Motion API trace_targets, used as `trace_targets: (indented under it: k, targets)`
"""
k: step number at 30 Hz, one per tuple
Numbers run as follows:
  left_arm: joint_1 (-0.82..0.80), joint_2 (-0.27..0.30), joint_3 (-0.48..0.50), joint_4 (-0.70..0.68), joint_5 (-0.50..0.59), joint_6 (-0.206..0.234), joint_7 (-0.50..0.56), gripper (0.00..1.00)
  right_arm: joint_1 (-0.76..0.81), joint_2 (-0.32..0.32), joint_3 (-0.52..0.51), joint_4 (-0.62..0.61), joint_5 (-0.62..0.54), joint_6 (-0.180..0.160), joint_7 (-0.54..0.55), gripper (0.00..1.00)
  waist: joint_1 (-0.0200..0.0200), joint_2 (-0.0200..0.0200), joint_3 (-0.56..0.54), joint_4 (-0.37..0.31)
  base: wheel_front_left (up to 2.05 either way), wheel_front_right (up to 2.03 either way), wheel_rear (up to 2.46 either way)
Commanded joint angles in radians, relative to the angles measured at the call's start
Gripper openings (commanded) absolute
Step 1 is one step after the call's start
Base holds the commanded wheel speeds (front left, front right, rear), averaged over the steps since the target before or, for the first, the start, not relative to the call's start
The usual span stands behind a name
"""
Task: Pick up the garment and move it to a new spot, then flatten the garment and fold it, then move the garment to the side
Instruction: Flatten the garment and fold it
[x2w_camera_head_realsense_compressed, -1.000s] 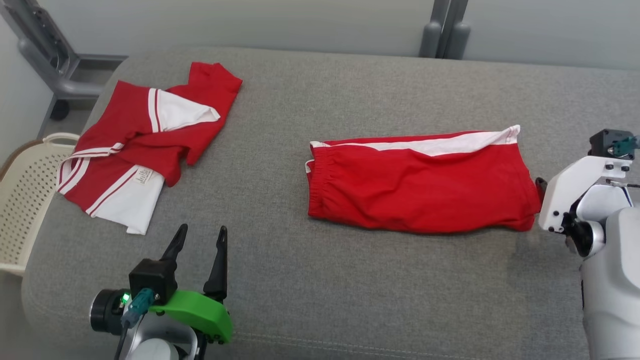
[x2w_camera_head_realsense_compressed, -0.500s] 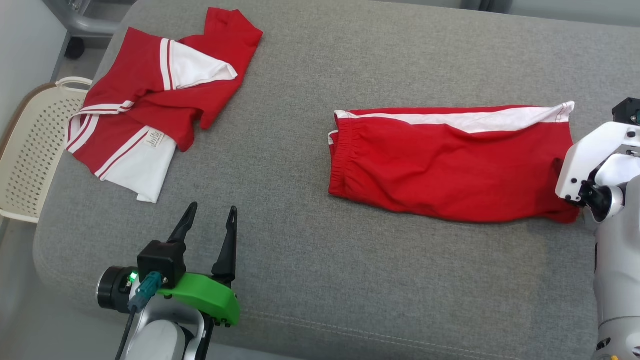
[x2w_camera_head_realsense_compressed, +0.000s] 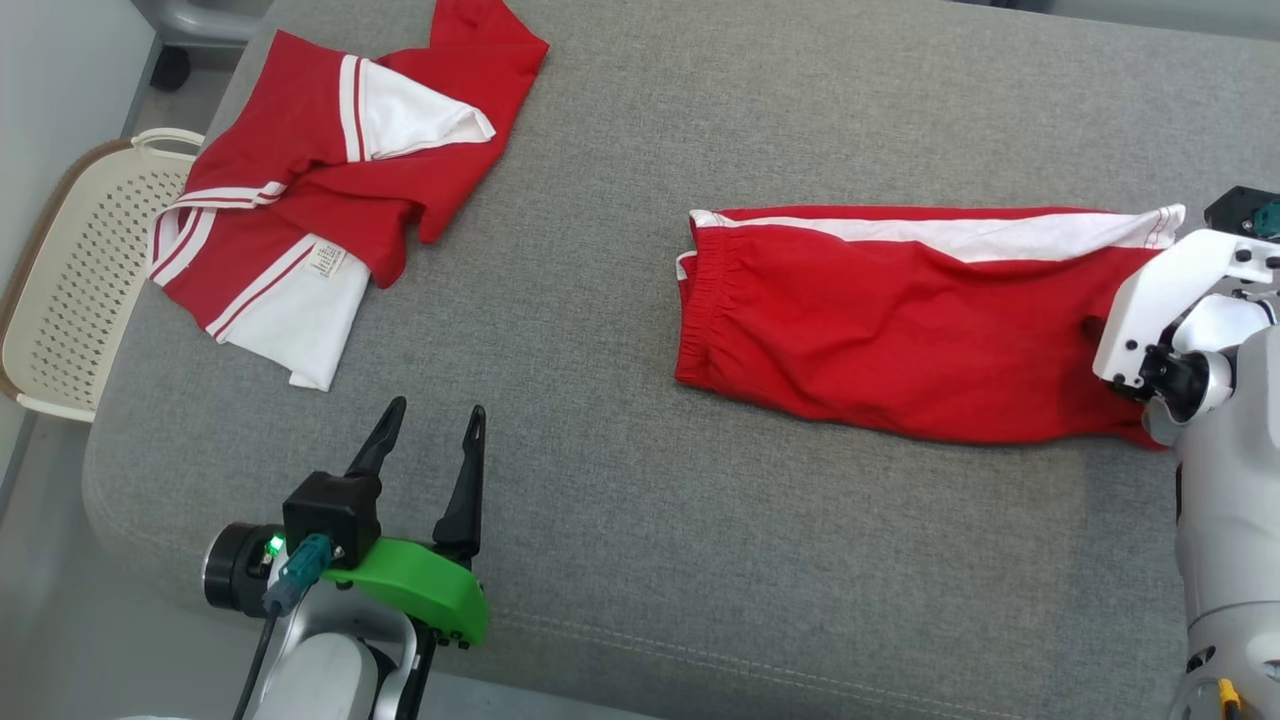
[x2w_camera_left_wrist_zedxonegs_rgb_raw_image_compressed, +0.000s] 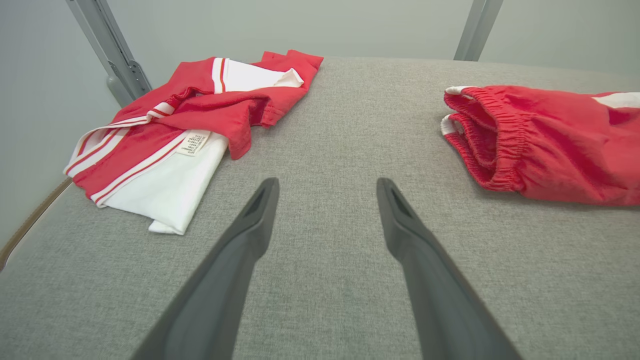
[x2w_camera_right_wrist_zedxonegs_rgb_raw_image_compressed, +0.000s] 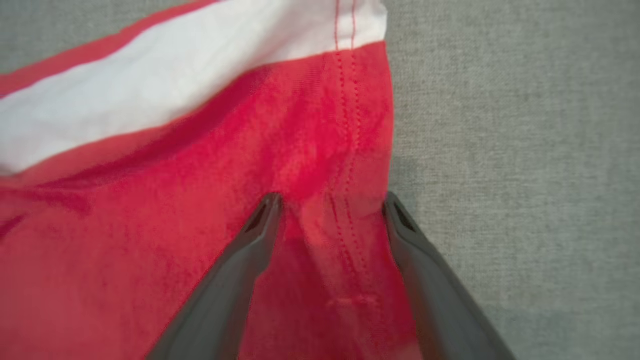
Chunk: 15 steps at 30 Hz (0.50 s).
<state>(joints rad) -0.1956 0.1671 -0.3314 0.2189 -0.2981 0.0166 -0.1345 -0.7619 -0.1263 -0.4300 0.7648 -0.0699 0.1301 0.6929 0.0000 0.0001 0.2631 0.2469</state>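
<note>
Currently the shorts are lying folded on the right half of the cushion, with the waistband pointing left and a white stripe along the far edge. The right tool is hanging spread over their right hem, pinching nothing. The left tool is hovering spread above bare cushion near the front. A shirt is lying crumpled at far left, near a basket.
</note>
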Motion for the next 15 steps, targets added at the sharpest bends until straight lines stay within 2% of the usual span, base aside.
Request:
trace_targets:
  k: [1, 2, 3, 15]
  targets:
    - [-0.003, 0.003, -0.002, -0.003, -0.002, 0.001, -0.002, 1.00, 0.009, 0.024, 0.009, 0.023, 0.009, 0.001, 0.011, 0.74, 0.0000, -0.0001, 0.000, 0.001, 0.00, 0.00, 0.00]
    - [-0.002, 0.004, -0.003, -0.004, -0.004, 0.001, 0.000, 1.00, 0.004, 0.023, 0.012, 0.025, 0.011, 0.001, 0.008, 0.15, 0.0000, -0.0001, 0.000, 0.002, 0.00, 0.00, 0.00]
    - [-0.001, 0.005, -0.004, -0.005, -0.005, 0.002, 0.001, 1.00, 0.001, 0.021, 0.013, 0.027, 0.012, 0.001, 0.003, 0.00, 0.0000, -0.0001, 0.001, 0.002, 0.00, 0.00, 0.00]
    - [0.014, 0.012, -0.011, 0.002, -0.016, 0.011, 0.008, 1.00, 0.012, -0.057, -0.037, 0.010, -0.072, -0.001, -0.016, 0.00, 0.0000, -0.0001, -0.018, -0.008, 0.00, 0.00, 0.00]
